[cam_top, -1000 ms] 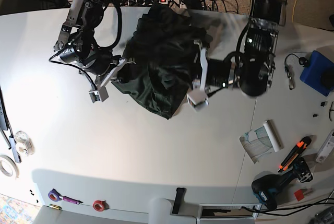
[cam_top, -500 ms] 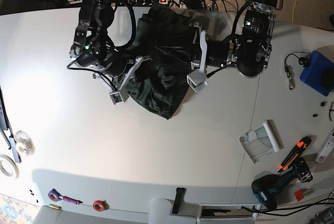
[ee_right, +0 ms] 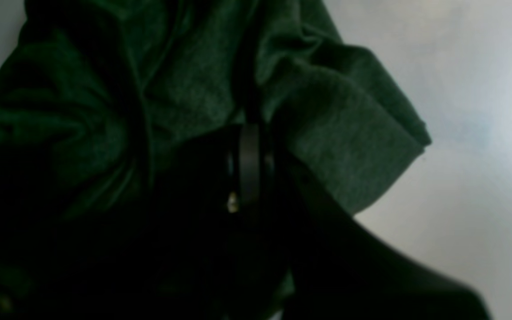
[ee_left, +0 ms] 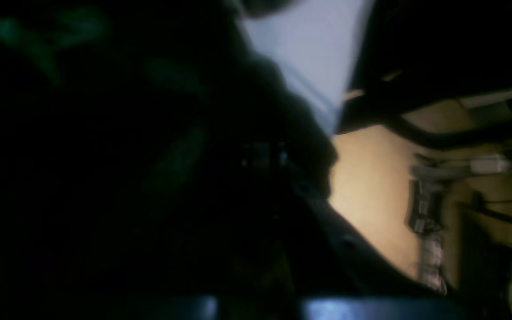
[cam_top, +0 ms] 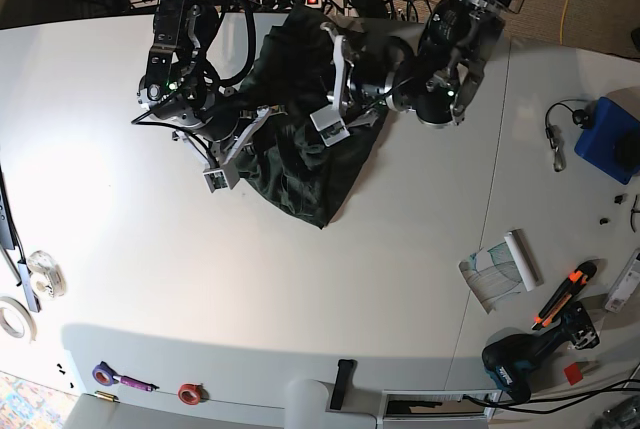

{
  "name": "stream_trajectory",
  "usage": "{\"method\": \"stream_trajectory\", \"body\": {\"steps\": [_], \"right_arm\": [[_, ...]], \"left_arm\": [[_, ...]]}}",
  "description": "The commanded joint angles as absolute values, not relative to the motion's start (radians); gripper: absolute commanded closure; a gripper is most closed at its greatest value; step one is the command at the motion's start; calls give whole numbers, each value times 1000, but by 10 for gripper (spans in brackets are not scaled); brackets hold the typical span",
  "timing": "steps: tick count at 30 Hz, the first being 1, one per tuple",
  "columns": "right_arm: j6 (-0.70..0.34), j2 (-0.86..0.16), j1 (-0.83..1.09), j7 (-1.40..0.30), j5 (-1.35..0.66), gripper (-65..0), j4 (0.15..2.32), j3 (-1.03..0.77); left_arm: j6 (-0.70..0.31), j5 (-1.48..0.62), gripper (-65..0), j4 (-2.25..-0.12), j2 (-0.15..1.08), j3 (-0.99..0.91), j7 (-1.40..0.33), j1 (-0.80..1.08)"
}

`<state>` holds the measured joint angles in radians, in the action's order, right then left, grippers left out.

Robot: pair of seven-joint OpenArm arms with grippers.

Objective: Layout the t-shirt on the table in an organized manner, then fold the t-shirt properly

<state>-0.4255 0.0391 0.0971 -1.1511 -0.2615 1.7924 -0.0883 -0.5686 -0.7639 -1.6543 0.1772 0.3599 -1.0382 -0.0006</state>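
Right arm [cam_top: 172, 34]: comes in over the table's [cam_top: 300, 289] far edge, left of centre in the base view. It runs toward the near edge and bends at the wrist. Right gripper [cam_top: 236, 146] angles off toward the table's middle, its white finger bar on a slant. Its jaws are shut; its wrist camera gives only a dark, blurred finger.

Left arm [cam_top: 470, 19]: comes in at the far edge, right of centre, with the forearm lying across toward the other arm. Left gripper [cam_top: 334, 79] is near the far edge, about centre. White parts show, and the jaws are shut. The two grippers are near each other, not touching.
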Motion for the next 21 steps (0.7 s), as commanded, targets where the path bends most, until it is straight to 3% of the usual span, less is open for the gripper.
{"method": "stream_trajectory", "body": {"steps": [1,5,21], "right_arm": [[-425,39,89,-1156,-263,0,1803,-87],[-425,39,89,-1163,-261,0,1803,-87],[-425,39,89,-1174,-260,0,1803,-87]], "left_arm": [[-554,-752,0,-1671,175,356,-1007,-20],[-493,-686,0,-1672,175,306,-985,-39],[-494,-605,0,-1672,184,59,-1023,-42]]}}
